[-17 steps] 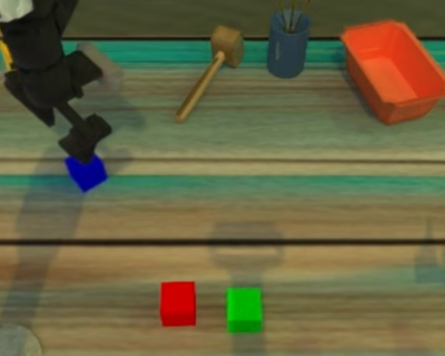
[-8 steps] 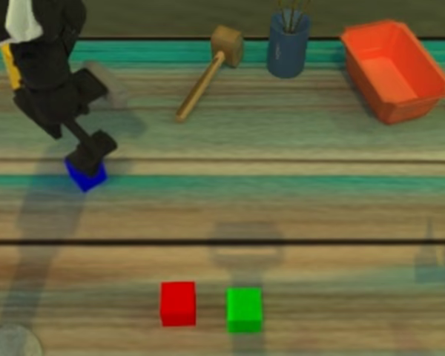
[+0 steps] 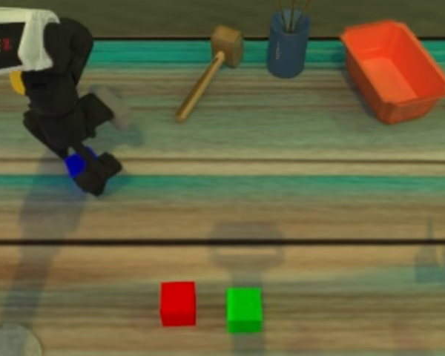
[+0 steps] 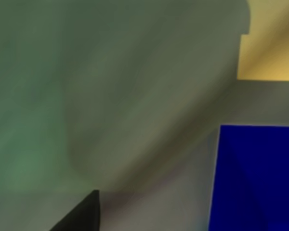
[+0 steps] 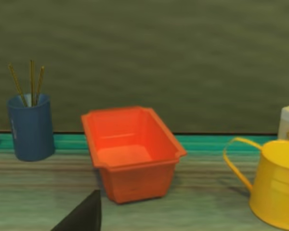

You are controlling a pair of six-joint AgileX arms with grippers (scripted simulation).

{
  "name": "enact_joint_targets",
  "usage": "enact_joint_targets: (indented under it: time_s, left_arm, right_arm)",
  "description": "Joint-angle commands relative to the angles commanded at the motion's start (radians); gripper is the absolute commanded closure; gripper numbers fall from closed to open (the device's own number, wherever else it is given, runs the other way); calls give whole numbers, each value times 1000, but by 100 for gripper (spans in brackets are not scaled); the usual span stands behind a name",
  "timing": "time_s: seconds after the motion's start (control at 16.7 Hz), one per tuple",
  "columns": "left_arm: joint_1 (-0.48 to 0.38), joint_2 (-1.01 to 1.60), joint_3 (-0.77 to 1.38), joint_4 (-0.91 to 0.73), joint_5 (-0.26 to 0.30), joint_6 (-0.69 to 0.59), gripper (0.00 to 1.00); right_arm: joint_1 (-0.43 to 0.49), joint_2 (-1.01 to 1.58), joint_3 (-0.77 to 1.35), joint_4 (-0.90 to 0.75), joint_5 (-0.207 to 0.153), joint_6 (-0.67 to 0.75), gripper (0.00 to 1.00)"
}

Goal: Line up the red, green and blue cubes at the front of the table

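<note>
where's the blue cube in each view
Top view: the blue cube sits at the table's left, mostly hidden under the left end effector, behind the red cube and green cube.
Left wrist view: the blue cube fills the lower right of the picture, close up.
Right wrist view: not in it.
Shared landmark: the orange bin links the top and right wrist views; the left wrist view shares the cube and a yellow object with the top view.

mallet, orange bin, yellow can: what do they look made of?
Mallet: looks like wood, tan matte head and handle, no visible grain. Orange bin: likely moulded plastic, uniform colour, thin flared rim. Yellow watering can: plastic or painted metal; smooth plain surface leaves it open.
</note>
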Motion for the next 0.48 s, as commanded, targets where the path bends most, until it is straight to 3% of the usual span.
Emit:
enact_joint_targets:
  time_s: [0.48]
  left_arm:
    - [0, 0, 0, 0, 0, 0, 60]
  right_arm:
    - [0, 0, 0, 0, 0, 0, 0]
